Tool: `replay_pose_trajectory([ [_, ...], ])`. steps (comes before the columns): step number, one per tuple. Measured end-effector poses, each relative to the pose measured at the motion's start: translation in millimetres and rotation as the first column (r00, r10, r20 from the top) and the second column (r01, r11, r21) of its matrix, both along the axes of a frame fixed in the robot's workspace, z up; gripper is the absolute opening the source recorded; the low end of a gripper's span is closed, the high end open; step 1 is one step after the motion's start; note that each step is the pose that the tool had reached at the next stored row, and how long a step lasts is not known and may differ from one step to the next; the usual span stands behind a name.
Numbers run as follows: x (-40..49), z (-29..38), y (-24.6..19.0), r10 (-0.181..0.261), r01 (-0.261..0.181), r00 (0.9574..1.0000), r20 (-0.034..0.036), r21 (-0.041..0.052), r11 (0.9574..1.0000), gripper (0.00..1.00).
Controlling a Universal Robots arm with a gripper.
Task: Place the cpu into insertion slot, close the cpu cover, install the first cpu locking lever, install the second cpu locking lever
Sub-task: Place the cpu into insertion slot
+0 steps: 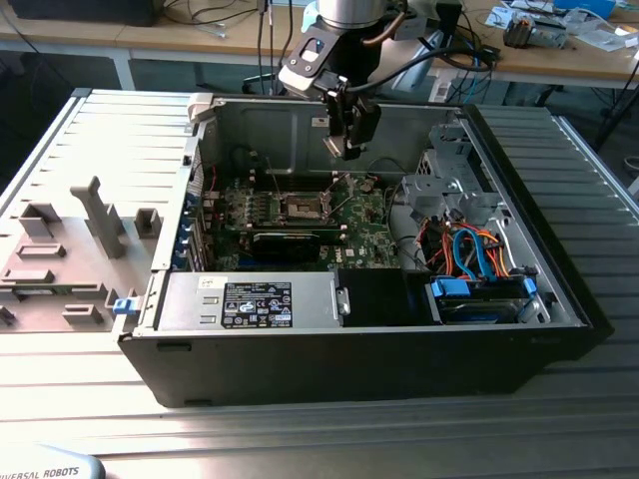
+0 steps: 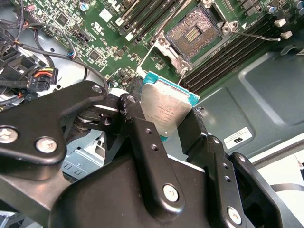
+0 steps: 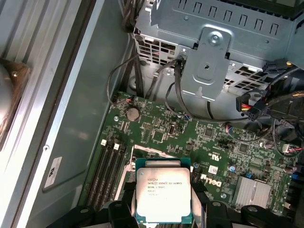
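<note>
Clamped narrowly in the gripper (image 2: pixel 161 114), pinched by two opposite edges between the black fingers (image 2: pixel 135 118): the cpu (image 2: pixel 164 104), dull metal top turned toward both wrist cameras, with a green rim peeking past the pads. Held tilted and clear of the motherboard (image 3: pixel 161 128), touching nothing but the fingers. Hung inside the open computer case (image 1: pixel 270 130) in the exterior view, gripper (image 1: pixel 346 150) pointing down, well above the board. Below the fingertips and off toward the exterior view's left: the insertion slot (image 1: pixel 303 207), bare, contact field exposed (image 2: pixel 194 32), not yet filled. At the slot's edge nearest the gripper: the cpu cover (image 2: pixel 164 47), apparently swung up off the contacts, angle hard to tell. Flanking the slot: dark rows of memory slots (image 2: pixel 223 54). Farther from the gripper, toward the case's near wall in the exterior view: a black graphics card (image 1: pixel 290 242), then a label-covered power supply box (image 1: pixel 250 302). Beside the gripper toward the exterior view's right: a grey drive cage (image 1: pixel 449 180), with blue and orange cables (image 1: pixel 479 254) beneath.
</note>
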State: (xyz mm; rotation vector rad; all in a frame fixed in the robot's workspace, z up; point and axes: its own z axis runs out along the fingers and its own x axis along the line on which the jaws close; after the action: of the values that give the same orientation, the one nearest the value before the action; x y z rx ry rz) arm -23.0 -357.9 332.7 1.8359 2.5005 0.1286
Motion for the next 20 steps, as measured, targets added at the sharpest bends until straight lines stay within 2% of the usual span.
replay_pose_trajectory([
  [20,0.0,0.0,0.0,-0.031,0.031,0.9995,0.0000,0.0000,0.9995,0.54],
])
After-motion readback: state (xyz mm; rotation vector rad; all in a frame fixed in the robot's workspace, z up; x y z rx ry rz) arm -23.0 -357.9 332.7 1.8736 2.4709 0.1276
